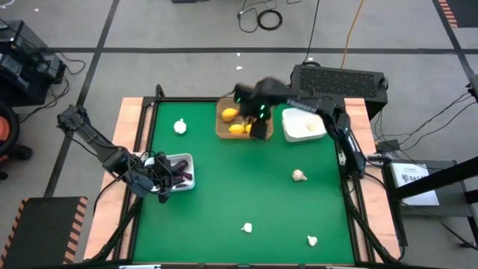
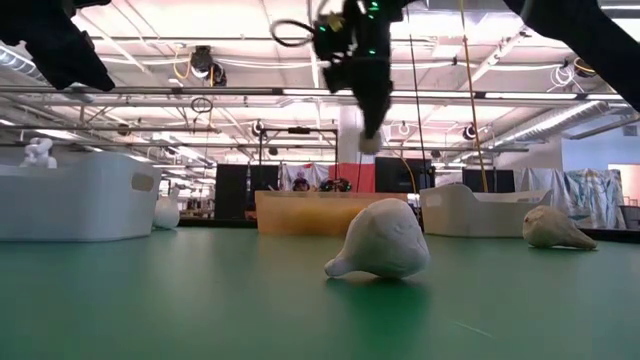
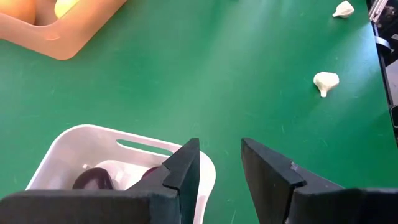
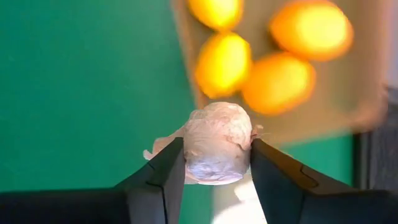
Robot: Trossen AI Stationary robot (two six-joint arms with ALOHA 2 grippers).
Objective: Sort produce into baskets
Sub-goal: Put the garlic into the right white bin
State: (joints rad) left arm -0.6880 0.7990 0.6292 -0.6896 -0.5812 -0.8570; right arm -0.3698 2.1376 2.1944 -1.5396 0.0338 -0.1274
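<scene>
The right hand [image 4: 212, 167] is clenched on a whitish, papery garlic bulb [image 4: 216, 142], pinched between its two dark fingers and carried in the air above the near edge of the tan-brown square basket [image 1: 222, 127] at the far middle of the green worktop [image 1: 239, 194]. In that basket lie round yellow and orange fruits [image 4: 224, 62], four of them in the right wrist view. Just beside it, to the robot's right, stands a white basket with rounded corners [image 1: 304, 125] holding what looks like pale bulbs, though the high view is too coarse to be sure.

The left hand [image 3: 219, 168] hovers at the edge of a second white rounded basket [image 3: 93, 140] on the left side of the worktop; its fingers stand apart with nothing between them. Dark purple elongated pieces [image 3: 94, 179] lie inside that basket.

Loose garlic bulbs rest on the green surface: one near the far left [image 1: 180, 127], one toward the right [image 1: 299, 175], and two near the front edge [image 1: 247, 228] [image 1: 312, 240].
</scene>
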